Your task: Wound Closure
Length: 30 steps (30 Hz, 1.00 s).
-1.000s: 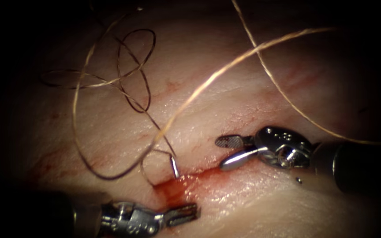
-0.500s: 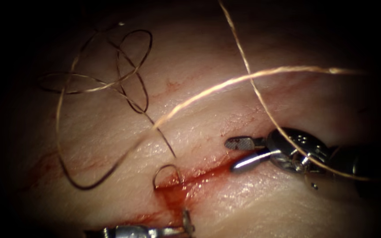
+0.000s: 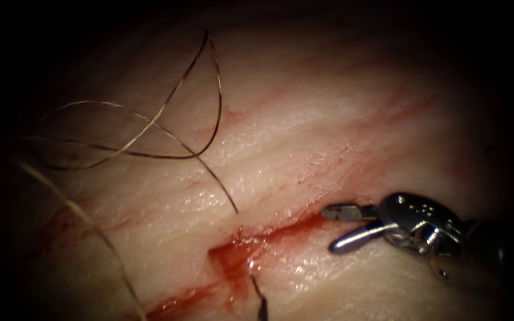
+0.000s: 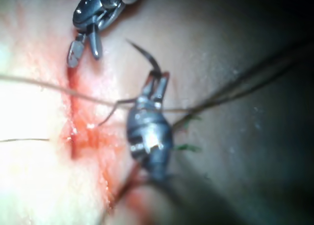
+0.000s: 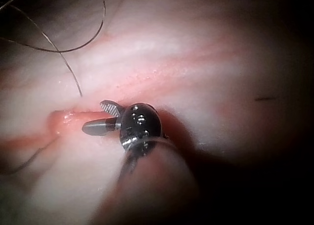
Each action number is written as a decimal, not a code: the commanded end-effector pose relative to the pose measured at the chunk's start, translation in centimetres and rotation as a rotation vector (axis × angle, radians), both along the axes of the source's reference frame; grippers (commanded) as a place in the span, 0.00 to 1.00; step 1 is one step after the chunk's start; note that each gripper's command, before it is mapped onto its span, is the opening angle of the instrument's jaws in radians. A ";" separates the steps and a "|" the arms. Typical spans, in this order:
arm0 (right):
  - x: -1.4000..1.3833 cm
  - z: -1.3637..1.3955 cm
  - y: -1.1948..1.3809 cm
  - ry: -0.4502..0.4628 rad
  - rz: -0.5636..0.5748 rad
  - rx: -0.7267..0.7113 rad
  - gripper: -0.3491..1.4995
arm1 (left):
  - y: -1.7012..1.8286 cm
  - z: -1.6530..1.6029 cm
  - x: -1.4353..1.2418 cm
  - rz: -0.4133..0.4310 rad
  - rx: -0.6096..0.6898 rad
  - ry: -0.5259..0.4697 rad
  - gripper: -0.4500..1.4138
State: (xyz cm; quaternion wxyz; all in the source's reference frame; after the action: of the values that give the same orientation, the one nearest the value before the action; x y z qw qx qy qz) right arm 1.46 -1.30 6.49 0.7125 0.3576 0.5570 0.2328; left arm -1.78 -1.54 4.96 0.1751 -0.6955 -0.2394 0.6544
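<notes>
One needle (image 4: 145,57), left-tool-held (image 4: 158,85), outside tissue (image 3: 304,142)

1. The tissue (image 3: 304,148) looks wet and glossy, kinda fleshy.
2. The right tool (image 3: 343,227) is polished shiny metal, one jaw face cross-hatched.
3. The thread (image 3: 150,128) is thin, wiry, slightly glinting.

No non-task items visible; just task things & tools.

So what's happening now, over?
Left tool shut on the needle around its middle, clear of the tissue. Right tool open, holding nothing, beside the cut. Thread looped on tissue left of the cut.
</notes>
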 end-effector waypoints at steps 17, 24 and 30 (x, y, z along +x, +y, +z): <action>-0.03 0.31 -0.57 0.000 0.013 0.006 0.86 | 1.17 -0.46 0.06 -0.153 -0.350 0.130 0.00; 0.10 0.19 -0.68 0.015 -0.007 -0.001 0.86 | 1.96 -1.01 0.59 -0.233 -0.422 0.133 0.00; 0.35 0.02 -0.80 0.054 -0.048 -0.053 0.85 | 2.46 -1.26 1.19 -0.333 -0.459 0.132 0.00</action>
State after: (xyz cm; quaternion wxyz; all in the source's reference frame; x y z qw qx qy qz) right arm 1.72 -2.02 6.48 0.7148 0.3543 0.5726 0.1890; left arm -0.46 0.99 3.63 0.1385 -0.7030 0.0508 0.6957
